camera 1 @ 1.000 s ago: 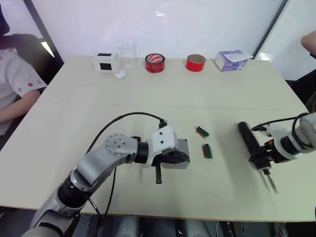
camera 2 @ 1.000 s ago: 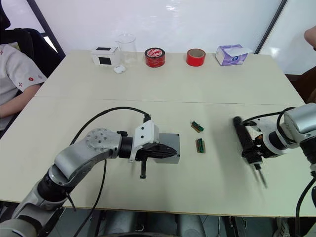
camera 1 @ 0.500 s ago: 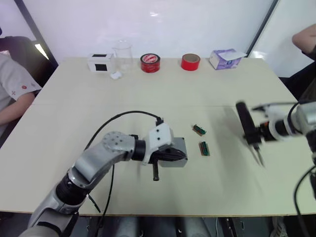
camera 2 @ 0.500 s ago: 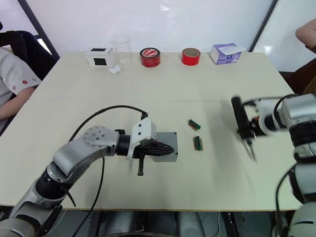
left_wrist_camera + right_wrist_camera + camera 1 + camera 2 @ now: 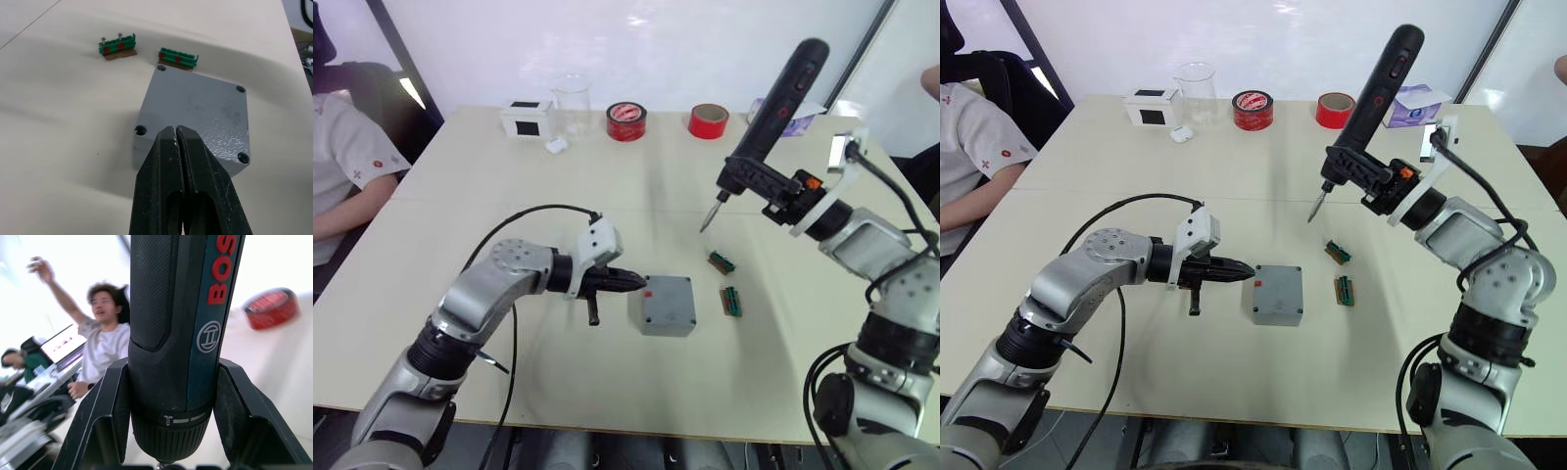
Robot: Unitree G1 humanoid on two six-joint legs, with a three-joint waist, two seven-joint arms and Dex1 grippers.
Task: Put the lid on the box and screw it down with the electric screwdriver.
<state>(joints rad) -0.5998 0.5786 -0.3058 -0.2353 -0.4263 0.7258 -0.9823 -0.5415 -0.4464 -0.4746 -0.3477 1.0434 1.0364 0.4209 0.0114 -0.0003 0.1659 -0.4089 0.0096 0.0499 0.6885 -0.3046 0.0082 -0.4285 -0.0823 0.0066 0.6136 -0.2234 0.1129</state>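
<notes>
While the box (image 5: 1278, 293) sits closed on the table (image 5: 1136, 382), with the lid (image 5: 198, 108) laid flush over it and its corner screw holes visible, the left tool (image 5: 1246, 272) is held just to the left of it, its two black fingers (image 5: 161, 166) pressed together on nothing and their tips pointing at the box's left side. Whether the tips touch the box cannot be told. The electric screwdriver (image 5: 1371, 103) is clamped between the fingers of the right tool (image 5: 1363, 176) and is raised well above the table, tilted so that the black body leans up toward the far right and the thin metal bit (image 5: 1315, 207) points down toward the near left, beyond the box. Two small green strips (image 5: 1340, 271) lie on the table just to the right of the box. Along the far edge are seen a white box with a black square (image 5: 1152, 108), a clear beaker (image 5: 1195, 90), two red tape rolls (image 5: 1253, 110) and a purple tissue box (image 5: 1415, 102). A seated person (image 5: 969, 147) is seen at the far left.
</notes>
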